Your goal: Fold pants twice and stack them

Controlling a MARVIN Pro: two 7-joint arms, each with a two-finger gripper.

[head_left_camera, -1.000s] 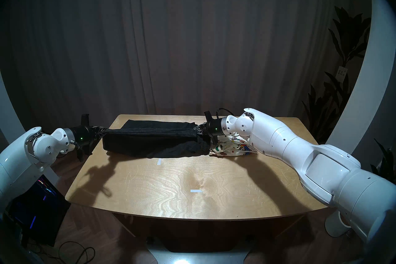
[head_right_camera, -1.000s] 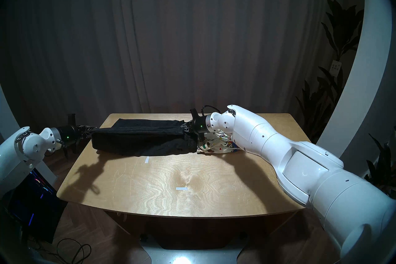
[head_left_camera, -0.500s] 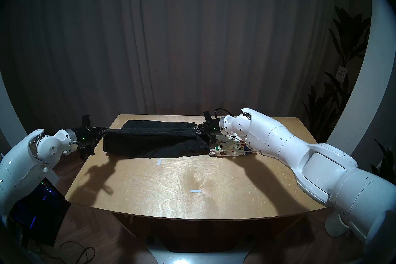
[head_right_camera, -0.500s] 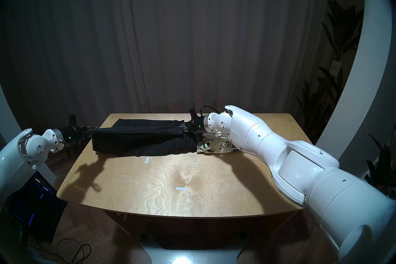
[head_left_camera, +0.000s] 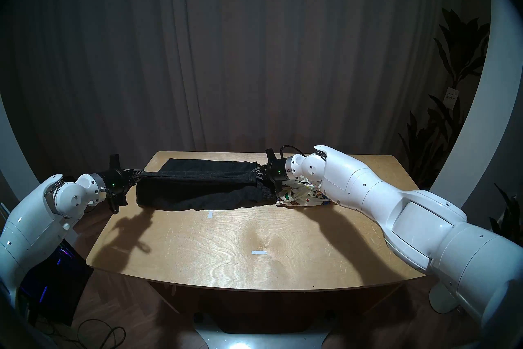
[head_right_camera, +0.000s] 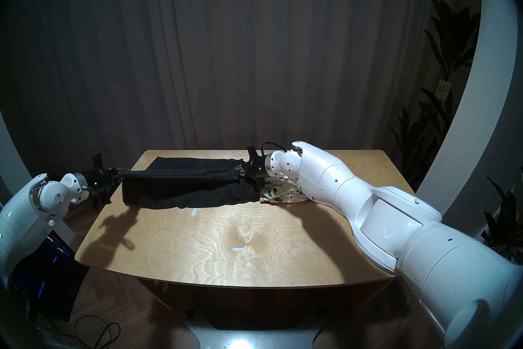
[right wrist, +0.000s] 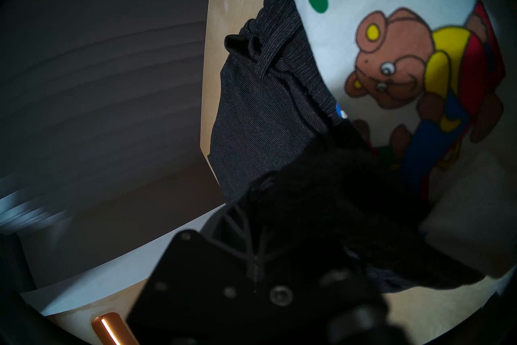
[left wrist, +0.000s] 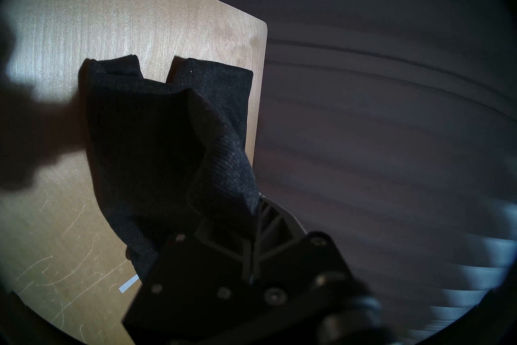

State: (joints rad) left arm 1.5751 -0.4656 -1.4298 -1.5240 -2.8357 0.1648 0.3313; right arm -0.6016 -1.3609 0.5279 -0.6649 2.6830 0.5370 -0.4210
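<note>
While both clamped the black pants (head_left_camera: 198, 184) mid-frame, left gripper (head_left_camera: 137, 173) & right gripper (head_left_camera: 259, 173) held it taut; we judged: lower evenly, edges aligned, clear of bear-print pants (head_left_camera: 300, 194) at right.

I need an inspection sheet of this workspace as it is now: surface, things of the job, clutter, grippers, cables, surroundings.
Surface: wooden table, scratched, two white tape marks.
Job's things: black pants stretched between both grippers, lower part on the table; teddy-bear pants crumpled beside them, under the right arm.
Clutter: nothing seen.
Grippers: left gripper shut on the black pants; right gripper shut on their other end.
Cables: black cable on the floor, left.
Surroundings: grey curtain, plant at right.
</note>
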